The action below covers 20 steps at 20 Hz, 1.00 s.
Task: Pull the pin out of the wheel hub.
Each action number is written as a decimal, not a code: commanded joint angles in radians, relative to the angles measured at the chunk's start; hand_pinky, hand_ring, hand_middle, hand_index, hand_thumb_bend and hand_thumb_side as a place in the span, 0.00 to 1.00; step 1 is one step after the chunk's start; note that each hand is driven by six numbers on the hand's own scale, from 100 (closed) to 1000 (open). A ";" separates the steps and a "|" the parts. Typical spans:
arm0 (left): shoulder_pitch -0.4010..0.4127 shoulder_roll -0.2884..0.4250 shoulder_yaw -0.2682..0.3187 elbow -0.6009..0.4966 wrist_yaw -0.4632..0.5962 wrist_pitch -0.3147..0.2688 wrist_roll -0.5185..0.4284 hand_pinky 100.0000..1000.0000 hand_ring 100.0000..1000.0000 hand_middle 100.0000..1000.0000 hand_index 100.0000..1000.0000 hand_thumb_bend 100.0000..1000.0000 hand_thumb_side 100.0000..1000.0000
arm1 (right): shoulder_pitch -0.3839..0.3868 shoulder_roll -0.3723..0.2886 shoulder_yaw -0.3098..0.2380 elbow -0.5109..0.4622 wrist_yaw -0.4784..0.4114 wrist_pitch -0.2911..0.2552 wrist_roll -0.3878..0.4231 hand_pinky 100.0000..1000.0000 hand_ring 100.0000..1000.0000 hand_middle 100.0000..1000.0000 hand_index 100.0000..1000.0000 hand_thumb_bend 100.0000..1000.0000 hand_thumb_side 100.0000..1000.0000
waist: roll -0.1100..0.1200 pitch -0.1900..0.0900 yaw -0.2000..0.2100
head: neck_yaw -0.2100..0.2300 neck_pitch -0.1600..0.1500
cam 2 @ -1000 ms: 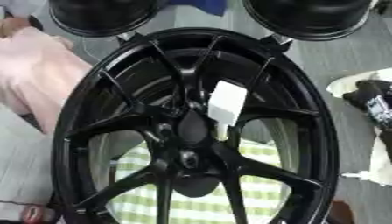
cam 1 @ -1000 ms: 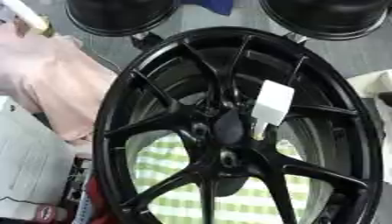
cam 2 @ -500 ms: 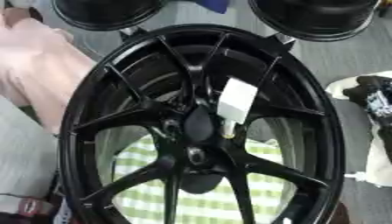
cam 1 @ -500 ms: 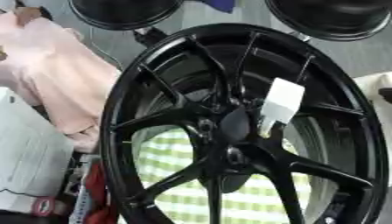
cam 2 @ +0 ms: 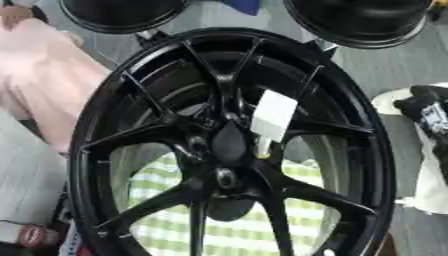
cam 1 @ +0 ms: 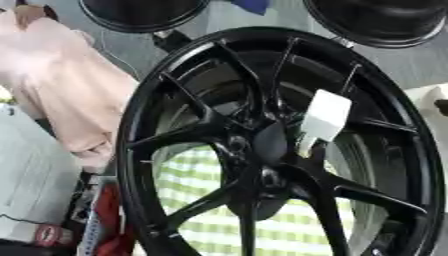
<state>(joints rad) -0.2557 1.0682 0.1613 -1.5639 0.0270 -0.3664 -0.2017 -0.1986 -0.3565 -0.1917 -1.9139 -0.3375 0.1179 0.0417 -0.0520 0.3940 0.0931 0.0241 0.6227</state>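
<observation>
The pin [cam 2: 262,146] sits just right of the wheel [cam 2: 105,125] centre, white tag [cam 2: 273,116] above it; both hands are set partly open.

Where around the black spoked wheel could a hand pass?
Through the wide gaps between spokes of the black spoked alloy wheel, over the green-and-white checked cloth. Grey floor lies bare upper right. The hub is tight beside the white tag. Pink fabric crowds the left; two black round objects the top.
</observation>
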 commanded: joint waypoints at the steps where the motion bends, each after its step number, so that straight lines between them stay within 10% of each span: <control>1: 0.006 0.025 0.019 -0.002 -0.047 0.013 -0.013 0.88 0.81 0.80 0.90 0.00 0.00 | -0.007 -0.013 -0.012 -0.025 -0.008 0.001 -0.004 0.90 0.71 0.52 0.64 0.15 0.32 | 0.005 -0.021 0.002 | -0.001 -0.007; 5: 0.016 0.018 0.026 0.001 -0.081 0.011 -0.015 0.89 0.83 0.84 0.95 0.05 0.29 | -0.006 -0.013 -0.013 -0.026 -0.008 0.002 -0.005 0.90 0.71 0.52 0.64 0.16 0.32 | 0.006 -0.022 0.003 | -0.001 -0.008; 20: 0.027 0.006 0.036 -0.016 0.004 0.000 -0.033 0.88 0.79 0.78 0.90 0.00 0.24 | -0.010 -0.015 -0.014 -0.029 -0.011 0.005 -0.008 0.90 0.71 0.52 0.64 0.16 0.32 | 0.013 -0.024 0.007 | -0.004 -0.011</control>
<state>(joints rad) -0.2278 1.0469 0.1722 -1.5656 0.0188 -0.3691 -0.2389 -0.2018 -0.3563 -0.1971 -1.9147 -0.3421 0.1235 0.0356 -0.0453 0.3940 0.0982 0.0232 0.6217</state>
